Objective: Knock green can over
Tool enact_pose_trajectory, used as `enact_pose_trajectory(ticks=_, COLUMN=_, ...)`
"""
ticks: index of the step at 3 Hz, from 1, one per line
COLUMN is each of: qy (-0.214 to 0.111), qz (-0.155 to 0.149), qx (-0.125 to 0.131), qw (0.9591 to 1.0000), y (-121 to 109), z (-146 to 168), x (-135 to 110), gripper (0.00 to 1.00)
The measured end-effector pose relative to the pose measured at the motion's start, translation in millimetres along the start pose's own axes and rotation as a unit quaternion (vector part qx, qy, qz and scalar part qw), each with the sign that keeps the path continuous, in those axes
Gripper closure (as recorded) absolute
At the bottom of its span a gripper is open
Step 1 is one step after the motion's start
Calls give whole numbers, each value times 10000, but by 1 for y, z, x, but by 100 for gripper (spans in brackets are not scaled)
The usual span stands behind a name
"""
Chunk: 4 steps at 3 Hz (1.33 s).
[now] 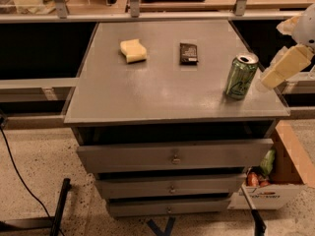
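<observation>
The green can (241, 76) stands upright near the right front corner of the grey cabinet top (162, 95). It is light green with a silver top and dark markings. My gripper (268, 81) comes in from the right edge of the camera view, cream-coloured and slanting down to the left. Its tip is just right of the can, a little higher than the can's top, with a small gap between them.
A yellow sponge (133, 50) and a dark flat packet (188, 53) lie at the back of the top. Three drawers (172, 156) stand slightly pulled out below. A cardboard box with items (288, 173) sits on the floor at the right. A black cable (17, 173) runs at the left.
</observation>
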State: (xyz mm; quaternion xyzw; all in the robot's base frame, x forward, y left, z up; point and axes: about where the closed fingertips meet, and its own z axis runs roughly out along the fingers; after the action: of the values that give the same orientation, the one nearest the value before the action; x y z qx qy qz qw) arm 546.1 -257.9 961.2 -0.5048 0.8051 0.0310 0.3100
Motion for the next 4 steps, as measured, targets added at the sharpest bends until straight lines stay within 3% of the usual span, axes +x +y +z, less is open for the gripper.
enact_pose_trajectory(ticks=2, qy=-497, qz=367, qx=-233, qw=9978, y=-21, z=31, x=25, gripper=0)
enact_pose_trajectory(ticks=4, qy=-977, qz=709, qx=-615, qw=9908, y=-29, z=61, x=47, gripper=0)
